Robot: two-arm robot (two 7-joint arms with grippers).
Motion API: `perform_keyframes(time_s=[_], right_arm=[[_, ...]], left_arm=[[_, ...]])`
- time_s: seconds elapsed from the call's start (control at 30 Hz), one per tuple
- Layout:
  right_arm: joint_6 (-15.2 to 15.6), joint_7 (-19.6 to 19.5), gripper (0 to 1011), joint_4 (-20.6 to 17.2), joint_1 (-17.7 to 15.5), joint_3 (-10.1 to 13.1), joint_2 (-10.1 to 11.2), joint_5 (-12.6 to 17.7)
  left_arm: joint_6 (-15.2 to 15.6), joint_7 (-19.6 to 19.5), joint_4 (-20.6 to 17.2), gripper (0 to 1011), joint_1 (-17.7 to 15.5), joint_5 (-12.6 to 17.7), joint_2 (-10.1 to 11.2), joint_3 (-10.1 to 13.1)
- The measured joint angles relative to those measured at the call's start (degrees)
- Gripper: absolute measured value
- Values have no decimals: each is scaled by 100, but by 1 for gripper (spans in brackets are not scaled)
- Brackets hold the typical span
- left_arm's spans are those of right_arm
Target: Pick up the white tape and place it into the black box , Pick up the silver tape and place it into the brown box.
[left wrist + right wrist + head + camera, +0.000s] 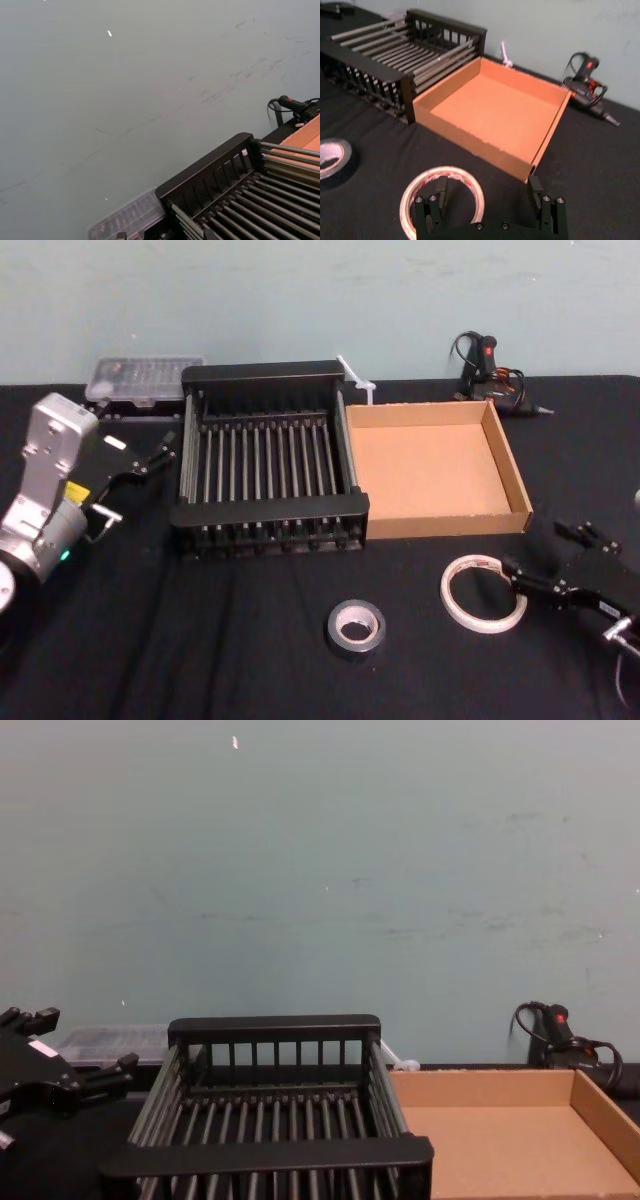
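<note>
Silver tape (356, 627) lies flat, hole upward, beside white tape (483, 592).

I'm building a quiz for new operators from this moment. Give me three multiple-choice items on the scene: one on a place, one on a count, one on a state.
1. Where does the white tape lie?
A. in the black box
B. on the table by the right gripper
C. in the brown box

2. How many tape rolls lie on the table?
A. one
B. two
C. three

3. How are the right gripper's jaws?
A. open
B. shut on the silver tape
C. shut on nothing

Answers:
1 B, it lies in front of the brown box.
2 B, the white tape and the silver tape.
3 A, the jaws stand apart at the white tape.
</note>
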Motion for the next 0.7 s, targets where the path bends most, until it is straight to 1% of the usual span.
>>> perform_keyframes(time_s=[0.1,0.23,0.27,0.4,0.7], right_arm=[[105,50,1002,53,48,-37,-40,-26],[316,162,1002,184,167,-98,-158,-32],[316,162,1002,184,167,-98,-158,-32],[489,255,1002,299,270,-123,-281,-36],[636,325,1002,408,353,-110,-430,-121]], left_arm=[[0,0,0,1001,0,0,0,0],[0,0,0,1001,0,0,0,0],[0,0,0,1001,0,0,0,0],[0,0,0,1001,0,0,0,0],[0,0,0,1001,0,0,0,0]])
